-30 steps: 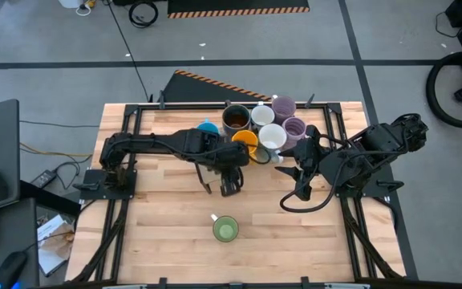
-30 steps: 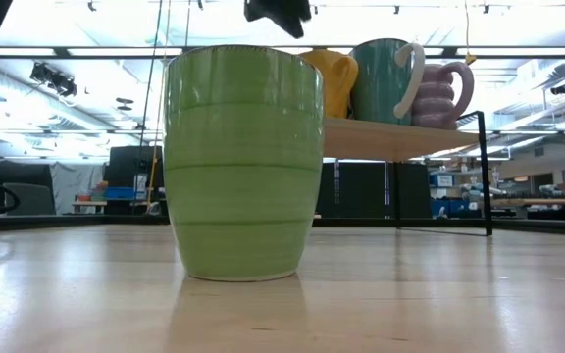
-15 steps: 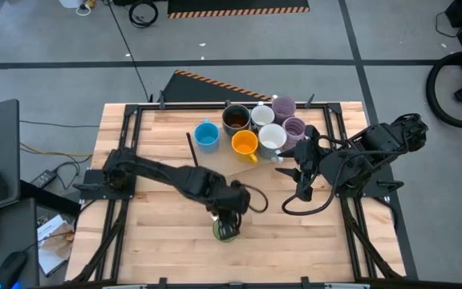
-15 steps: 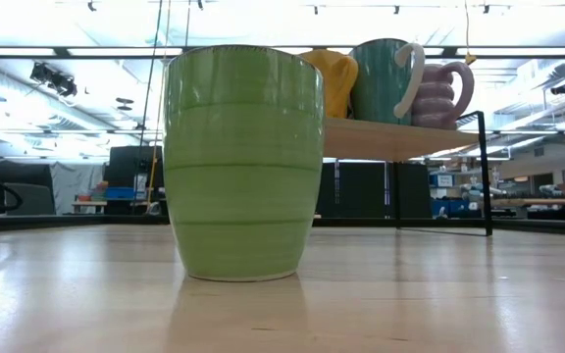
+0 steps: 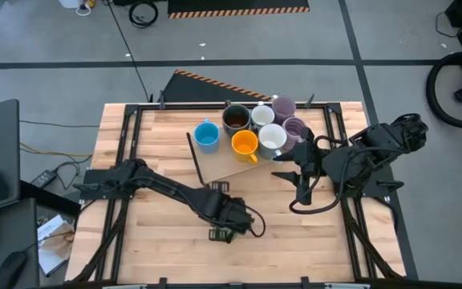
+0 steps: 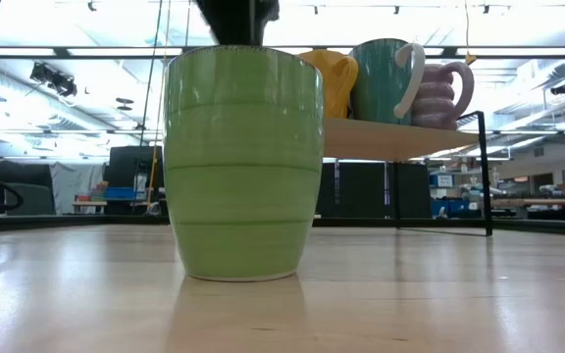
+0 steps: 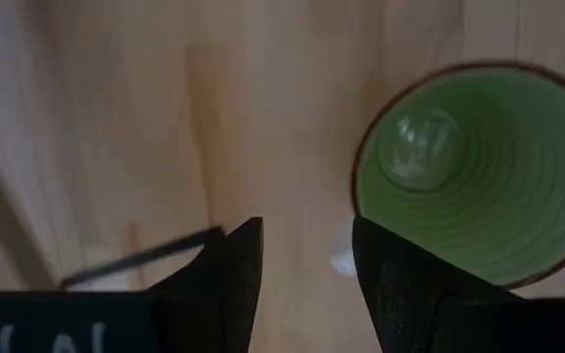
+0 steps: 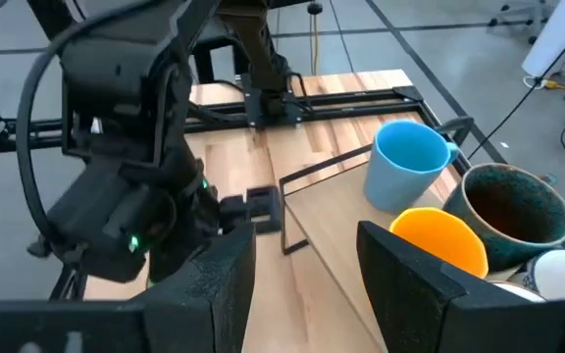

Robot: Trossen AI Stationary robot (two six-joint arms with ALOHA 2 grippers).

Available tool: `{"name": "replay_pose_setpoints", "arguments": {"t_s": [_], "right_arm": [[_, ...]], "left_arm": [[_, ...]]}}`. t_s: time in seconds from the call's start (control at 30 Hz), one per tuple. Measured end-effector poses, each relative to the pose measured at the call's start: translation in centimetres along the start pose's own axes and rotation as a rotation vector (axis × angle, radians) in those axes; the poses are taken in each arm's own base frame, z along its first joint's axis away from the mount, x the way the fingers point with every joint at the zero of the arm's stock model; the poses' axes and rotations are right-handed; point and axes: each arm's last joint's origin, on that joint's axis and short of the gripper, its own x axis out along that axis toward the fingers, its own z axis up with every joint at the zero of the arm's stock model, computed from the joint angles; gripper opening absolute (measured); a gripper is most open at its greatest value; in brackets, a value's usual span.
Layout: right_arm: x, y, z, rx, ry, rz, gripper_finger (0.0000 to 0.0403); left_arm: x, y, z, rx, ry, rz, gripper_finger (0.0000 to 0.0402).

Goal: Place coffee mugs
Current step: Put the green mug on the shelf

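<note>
The green mug (image 7: 479, 176) stands upright on the table near its near edge; it fills the low view (image 6: 243, 162) and is almost hidden under my left arm in the high view (image 5: 226, 236). My left gripper (image 7: 307, 265) hangs open over the mug's handle side, pointing down (image 5: 221, 227), with the pale handle (image 7: 342, 257) showing between the fingers. My right gripper (image 8: 307, 284) waits open at the table's right (image 5: 293, 181). The blue (image 5: 206, 136), orange (image 5: 245, 144), white (image 5: 272, 138), dark brown (image 5: 236, 119), patterned (image 5: 262, 116) and two lilac mugs (image 5: 283, 106) stand on a raised board. My left gripper comes at the green mug from above, pointing down, its open fingers (image 7: 400, 279) on either side of the handle beside the rim (image 7: 361, 211). Whether a finger touches the mug, I cannot tell. The mug stands upright on the table.
The raised wooden board (image 5: 223, 164) on a black wire frame (image 6: 484, 176) stands at the far middle of the table. Black rails (image 5: 123, 136) run along the table's left and right sides. Bare wood lies on both sides of the green mug.
My left gripper has swung from beside the raised board toward the table's near edge, over the green mug, and come down until its dark tip shows just above the mug's rim in the low view. The mug has stayed where it was.
</note>
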Motion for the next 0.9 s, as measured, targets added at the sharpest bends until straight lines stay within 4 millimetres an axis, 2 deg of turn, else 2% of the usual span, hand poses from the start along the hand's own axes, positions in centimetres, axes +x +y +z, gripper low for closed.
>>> {"name": "replay_pose_setpoints", "arguments": {"t_s": [0.23, 0.47, 0.63, 0.9], "right_arm": [[-0.1, 0.2, 0.0, 0.017, 0.000, 0.009, 0.0185], [-0.3, 0.5, -0.2, 0.032, 0.000, 0.026, 0.0185], [-0.5, 0.7, -0.2, 0.030, -0.003, 0.030, 0.0185], [-0.4, 0.7, -0.2, 0.031, -0.006, 0.024, 0.0185]], "left_arm": [[1.3, 0.9, 0.4, 0.174, 0.040, -0.008, 0.0165], [1.7, 2.2, 0.8, 0.233, 0.053, -0.116, 0.0142], [1.9, 1.9, 0.9, 0.308, 0.019, -0.112, 0.0129], [3.6, 0.5, -0.2, 0.498, 0.079, -0.116, 0.0116]]}}
